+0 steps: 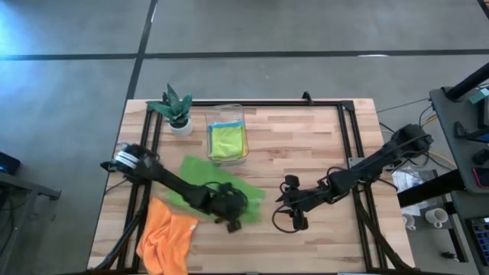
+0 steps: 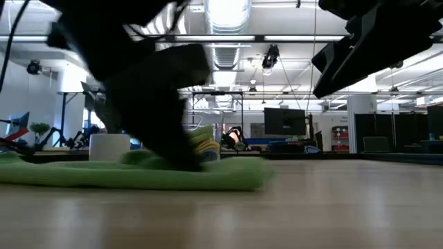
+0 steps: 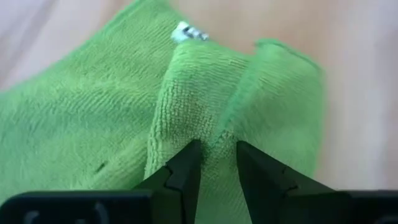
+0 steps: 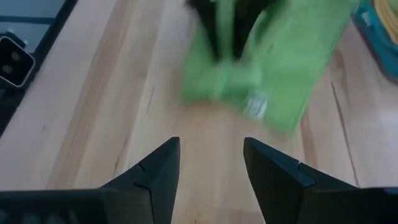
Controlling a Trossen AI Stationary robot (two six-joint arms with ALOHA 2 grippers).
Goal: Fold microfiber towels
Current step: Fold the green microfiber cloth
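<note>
Honestly, most of it is still ahead. My left gripper pinches a ridge of the green towel, which lies partly folded mid-table. My right gripper hovers just beside it, jaws apart and empty. The orange towel lies crumpled at the near left edge; folded ones sit in the clear bin. The towel's white tag is too small to read.

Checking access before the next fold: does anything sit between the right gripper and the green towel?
Nothing visible does. Bare table separates the open right gripper from the green towel. The left gripper is pinching a fold of that towel on its near side.
</note>
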